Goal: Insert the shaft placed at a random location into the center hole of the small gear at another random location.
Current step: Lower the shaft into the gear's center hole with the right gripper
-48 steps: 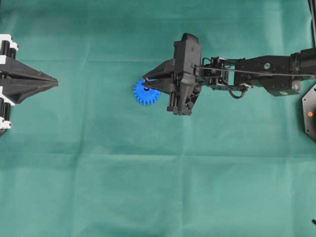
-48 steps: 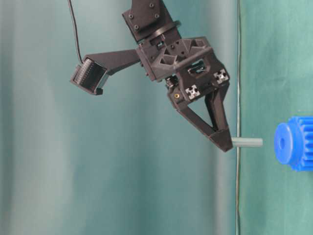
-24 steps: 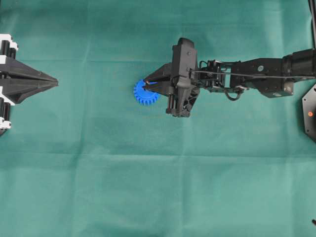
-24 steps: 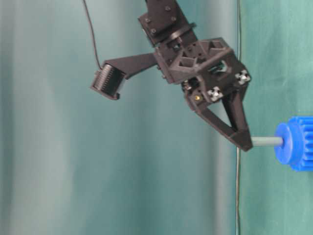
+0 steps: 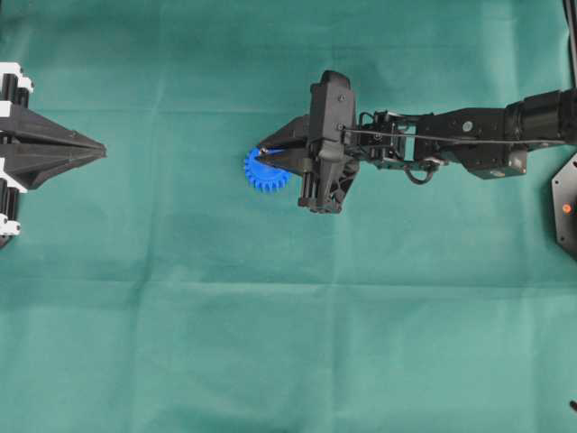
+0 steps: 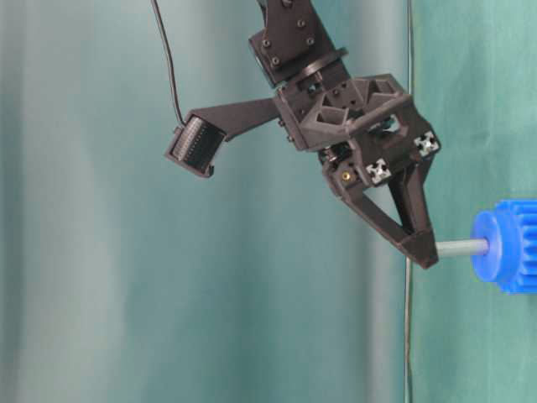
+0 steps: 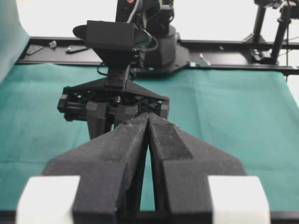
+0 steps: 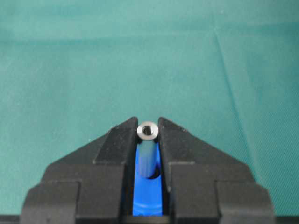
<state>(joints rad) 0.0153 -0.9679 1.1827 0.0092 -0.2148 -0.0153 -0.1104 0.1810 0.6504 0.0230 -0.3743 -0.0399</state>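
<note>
The center hole is only partly hidden by the short silvery-grey metal shaft (image 6: 460,248), whose tip meets the hub of the bright blue toothed plastic small gear (image 6: 507,256). The right gripper (image 6: 424,252) has its jaws clamped on the shaft's other end; a second ago a gap separated shaft from gear. The left gripper (image 7: 148,122) sits well away from the gear, jaws closed together.

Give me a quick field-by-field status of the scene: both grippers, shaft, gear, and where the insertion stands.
right gripper: shut on the shaft, above the gear
shaft: held at one end, its other end at the hub of the small gear
small gear: blue, flat on the green cloth
center hole: partly visible beside the shaft's tip in the right wrist view
insertion: shaft tip meets the hub; depth cannot be told
left gripper: shut, holding nothing, at the left edge, far from the gear
</note>
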